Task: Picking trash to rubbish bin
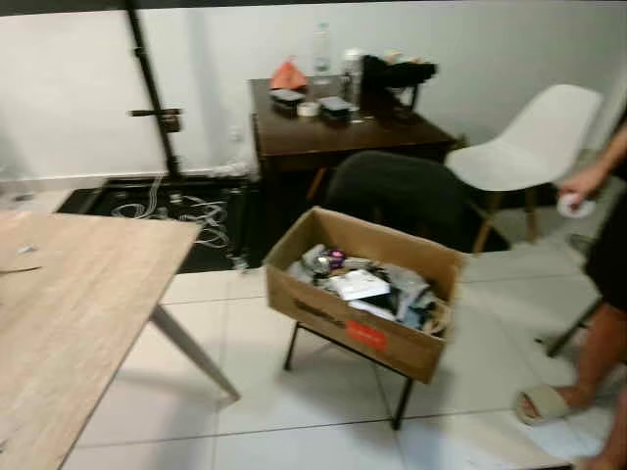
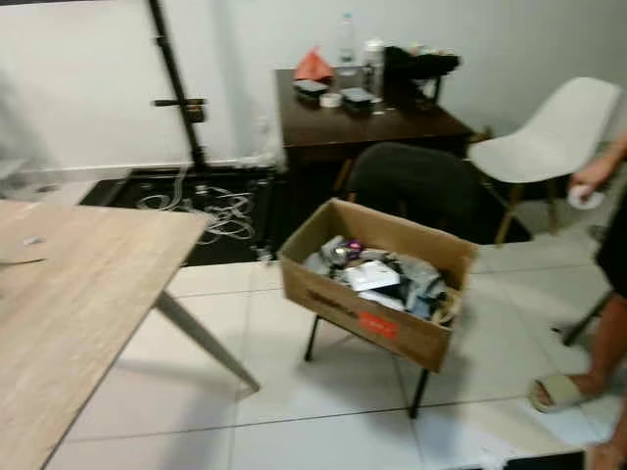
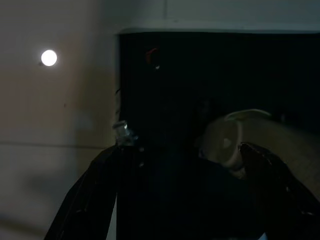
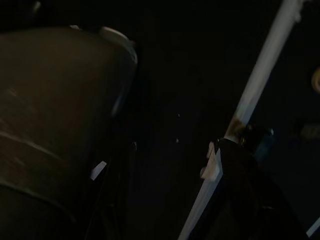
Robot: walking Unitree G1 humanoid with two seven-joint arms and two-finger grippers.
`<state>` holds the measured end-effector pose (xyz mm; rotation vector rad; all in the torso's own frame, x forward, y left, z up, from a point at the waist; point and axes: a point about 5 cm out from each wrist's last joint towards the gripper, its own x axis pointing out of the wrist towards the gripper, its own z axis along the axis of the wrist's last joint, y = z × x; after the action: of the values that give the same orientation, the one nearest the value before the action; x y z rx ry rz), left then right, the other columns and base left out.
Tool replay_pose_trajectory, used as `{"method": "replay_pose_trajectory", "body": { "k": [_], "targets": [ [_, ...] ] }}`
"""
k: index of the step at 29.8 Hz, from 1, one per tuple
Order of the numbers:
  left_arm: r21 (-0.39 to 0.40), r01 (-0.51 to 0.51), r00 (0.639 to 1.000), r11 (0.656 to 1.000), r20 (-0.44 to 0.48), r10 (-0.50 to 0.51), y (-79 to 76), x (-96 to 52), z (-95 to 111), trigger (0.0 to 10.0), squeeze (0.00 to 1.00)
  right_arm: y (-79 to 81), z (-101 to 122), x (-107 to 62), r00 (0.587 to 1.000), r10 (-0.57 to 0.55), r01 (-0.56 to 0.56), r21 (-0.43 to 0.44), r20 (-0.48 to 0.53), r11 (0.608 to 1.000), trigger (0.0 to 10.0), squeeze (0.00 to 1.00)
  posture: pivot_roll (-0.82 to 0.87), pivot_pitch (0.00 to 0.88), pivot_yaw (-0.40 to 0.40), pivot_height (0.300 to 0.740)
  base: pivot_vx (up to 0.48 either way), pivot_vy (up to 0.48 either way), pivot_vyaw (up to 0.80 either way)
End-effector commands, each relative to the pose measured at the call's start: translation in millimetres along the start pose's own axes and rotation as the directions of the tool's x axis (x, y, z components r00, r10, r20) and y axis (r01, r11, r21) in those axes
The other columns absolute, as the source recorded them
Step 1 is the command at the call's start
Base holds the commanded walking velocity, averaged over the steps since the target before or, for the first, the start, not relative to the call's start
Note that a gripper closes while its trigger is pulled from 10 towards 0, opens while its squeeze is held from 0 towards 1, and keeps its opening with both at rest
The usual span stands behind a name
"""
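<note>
An open brown cardboard box (image 1: 364, 294), full of mixed trash (image 1: 364, 282), sits on a black-legged stand beside the pale wooden tabletop (image 1: 69, 313). The left claw (image 3: 175, 200) is spread open and empty; whether the right claw (image 4: 165, 200) is open or shut, I cannot tell.

Head views are evenly bright but softly blurred; both wrist views are very dark.

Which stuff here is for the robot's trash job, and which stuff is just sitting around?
For the job:
- cardboard box full of trash, resting on a black chair
- small scraps on the wooden table

Just lying about:
- dark desk with bottles and clutter
- white chair
- cables on the black mat
- a person standing at the right
</note>
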<state>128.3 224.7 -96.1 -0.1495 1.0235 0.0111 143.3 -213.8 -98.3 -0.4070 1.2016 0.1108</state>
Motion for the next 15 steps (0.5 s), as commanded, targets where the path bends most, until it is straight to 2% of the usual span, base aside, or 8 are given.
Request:
{"method": "replay_pose_trajectory", "body": {
  "k": [1,15],
  "targets": [
    [-0.001,-0.005,0.999,1.0,-0.034,0.005,-1.1,-0.8,-8,10.0,0.0,-0.7,-5,-0.2,1.0,-0.002,0.002,-0.001,-0.016,1.0,10.0,0.0,-0.05,0.09,0.039,0.74,0.0,0.0,0.79],
    [0.03,0.009,0.998,1.0,-0.06,-0.007,-4.9,-0.1,-11,10.0,0.0,-6.3,-17,-1.2,0.998,-0.031,0.031,-0.015,-0.058,0.999,10.0,0.0,-0.06,0.088,0.041,0.74,0.0,0.0,0.79]
  ]
}}
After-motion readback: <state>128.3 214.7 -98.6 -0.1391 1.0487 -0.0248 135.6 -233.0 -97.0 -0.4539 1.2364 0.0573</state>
